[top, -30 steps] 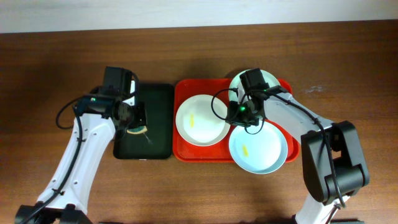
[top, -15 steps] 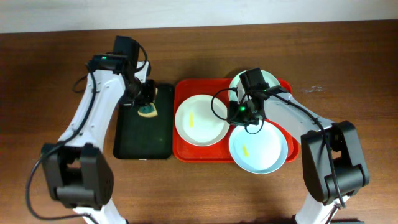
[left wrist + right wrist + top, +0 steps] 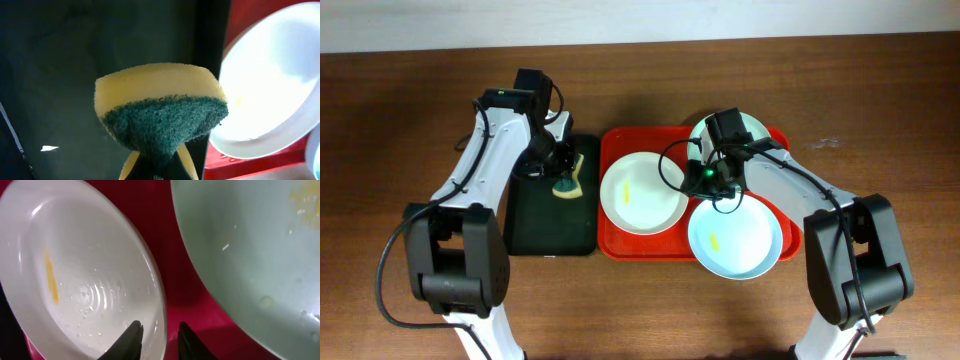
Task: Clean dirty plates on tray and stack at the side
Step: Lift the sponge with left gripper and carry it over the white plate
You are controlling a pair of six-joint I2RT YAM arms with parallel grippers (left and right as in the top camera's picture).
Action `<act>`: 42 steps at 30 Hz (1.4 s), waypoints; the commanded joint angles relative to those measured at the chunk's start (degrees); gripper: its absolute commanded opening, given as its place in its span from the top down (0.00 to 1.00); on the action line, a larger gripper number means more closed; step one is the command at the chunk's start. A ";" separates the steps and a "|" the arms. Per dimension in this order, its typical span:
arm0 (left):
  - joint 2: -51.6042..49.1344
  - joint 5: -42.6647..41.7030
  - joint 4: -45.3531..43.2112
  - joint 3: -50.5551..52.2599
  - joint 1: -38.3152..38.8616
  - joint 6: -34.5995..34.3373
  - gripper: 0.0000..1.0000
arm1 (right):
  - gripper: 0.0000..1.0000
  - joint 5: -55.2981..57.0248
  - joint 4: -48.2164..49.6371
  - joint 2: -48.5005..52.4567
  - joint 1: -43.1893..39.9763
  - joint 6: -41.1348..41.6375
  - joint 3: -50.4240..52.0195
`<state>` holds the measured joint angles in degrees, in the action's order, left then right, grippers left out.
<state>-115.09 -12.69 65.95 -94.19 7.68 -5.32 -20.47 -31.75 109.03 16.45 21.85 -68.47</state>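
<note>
On the red tray point(image 3: 610, 145) lie a white plate point(image 3: 642, 192) with a yellow smear, a mint plate point(image 3: 735, 238) at the front right, and another mint plate point(image 3: 748, 128) half hidden under my right arm. My left gripper point(image 3: 560, 172) is shut on a yellow-and-green sponge point(image 3: 568, 183) above the black tray point(image 3: 545, 225). In the left wrist view the sponge point(image 3: 162, 115) fills the centre, with the white plate point(image 3: 270, 90) to its right. My right gripper point(image 3: 161, 327) stands open astride the white plate's point(image 3: 85, 280) right rim, one finger over the plate, the other over the red tray point(image 3: 185, 255).
The brown wooden table point(image 3: 880, 90) surrounds both trays. The black tray lies directly left of the red one. The front mint plate point(image 3: 250, 245) overlaps the red tray's front right corner, close beside my right gripper.
My left arm has lowered the held sponge and carried it to the black tray's far right, close to the red tray. My right gripper has stayed at the white plate's rim.
</note>
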 commanded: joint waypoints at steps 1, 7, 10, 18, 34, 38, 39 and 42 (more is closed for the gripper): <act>-0.09 -4.90 -0.59 -1.11 -0.17 1.11 1.00 | 0.81 0.11 0.68 0.98 0.11 -0.39 0.39; -0.09 -9.90 -2.58 -1.11 0.20 0.96 1.00 | 0.83 0.13 0.72 1.03 0.11 -0.39 0.72; -0.09 -10.10 -3.61 -1.11 1.05 0.20 1.00 | 0.80 0.11 0.68 1.03 0.11 -0.37 0.98; -0.09 -10.03 -7.63 -1.11 5.53 -2.93 1.00 | 0.96 0.11 0.50 1.07 0.11 -0.37 1.07; -2.99 -2.05 -10.23 -0.68 11.39 -8.37 1.00 | 0.73 0.15 0.39 1.07 0.94 -0.39 1.07; -2.99 -2.05 -10.21 -0.68 11.41 -8.37 1.00 | 0.74 3.19 0.42 1.07 2.64 -0.37 1.07; -2.99 -2.08 -10.19 -0.68 11.41 -8.37 1.00 | 0.74 4.48 0.35 1.07 2.84 -0.35 1.07; -2.99 -2.08 -10.19 -0.68 11.41 -8.37 1.00 | 0.74 5.31 0.26 1.07 3.04 -0.37 1.07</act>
<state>-117.69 -15.09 55.88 -94.19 19.00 -13.13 -17.89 -31.40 109.06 18.96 21.82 -67.70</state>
